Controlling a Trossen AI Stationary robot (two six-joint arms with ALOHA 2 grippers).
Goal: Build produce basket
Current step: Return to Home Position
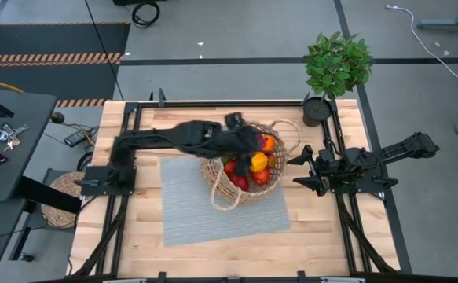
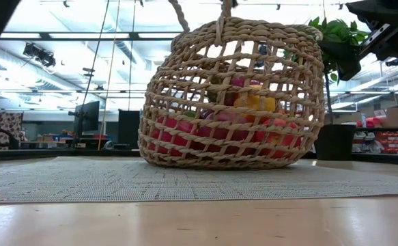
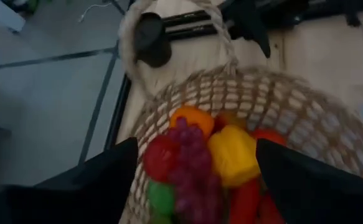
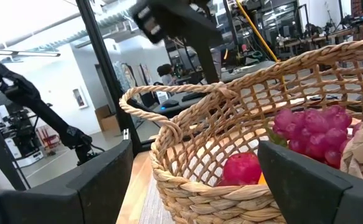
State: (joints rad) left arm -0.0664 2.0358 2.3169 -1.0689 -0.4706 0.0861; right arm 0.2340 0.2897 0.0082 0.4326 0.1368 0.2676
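basket [image 1: 243, 198] beneath left pincer [image 1: 252, 142], produce [image 1: 258, 163] inside

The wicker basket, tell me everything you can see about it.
The basket is round, light tan open-weave wicker with two thin loop handles. It stands upright on the grey mat, filled with produce: purple grapes, yellow pepper, red and orange pieces. The open left gripper hovers above it.
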